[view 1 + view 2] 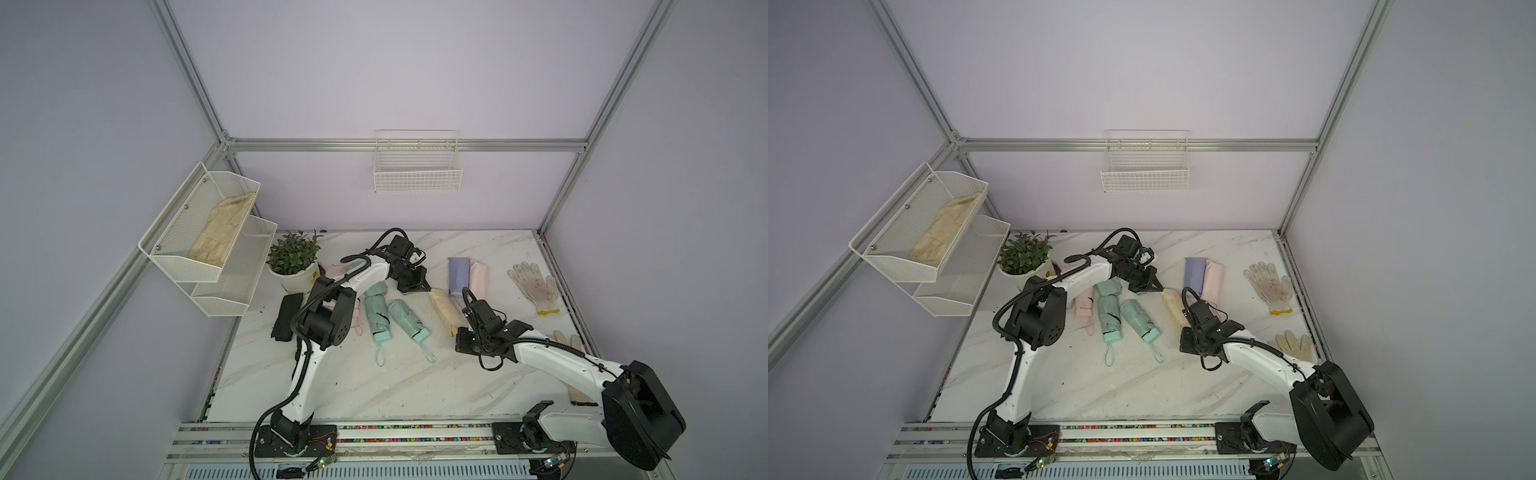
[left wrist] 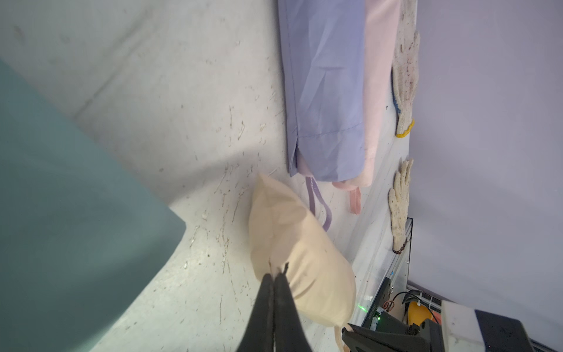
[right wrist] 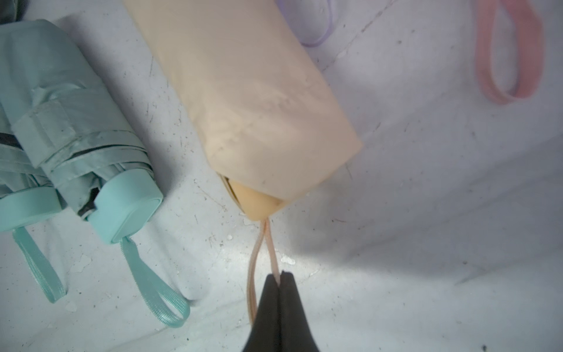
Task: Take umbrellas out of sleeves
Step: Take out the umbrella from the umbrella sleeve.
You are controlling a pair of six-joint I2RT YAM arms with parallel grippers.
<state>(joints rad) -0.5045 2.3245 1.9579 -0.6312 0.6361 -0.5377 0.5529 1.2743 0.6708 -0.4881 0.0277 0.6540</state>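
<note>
Grip: left gripper (image 2: pixel 275 272) pinches yellow sleeve (image 1: pixel 444 311) end, right gripper (image 3: pixel 280 274) clamps wrist loop (image 3: pixel 251 289). In a top view, pull apart along 11–5 o'clock.

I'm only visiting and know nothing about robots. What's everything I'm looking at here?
Cream-yellow fabric sleeve holding an umbrella: one, cream-yellow, mid-table.
Folded mint umbrellas: two, mint, mid-table, side by side.
Folded pink umbrella: one, pink, partly under the left arm.
Lavender fabric sleeve, pink fabric sleeve: one each, far right.
Black fabric bundle: one, black, left edge.
White knit glove: one, yellow cuff, far right.
Beige gloves: at least two, right edge and rack.
Green potted plant: one, far-left corner.
White mesh wall rack: one, left wall.
White wire basket: one, back wall.
Left gripper: black, shut on the sleeve's closed end.
Right gripper: black, shut on the umbrella's wrist loop.
</note>
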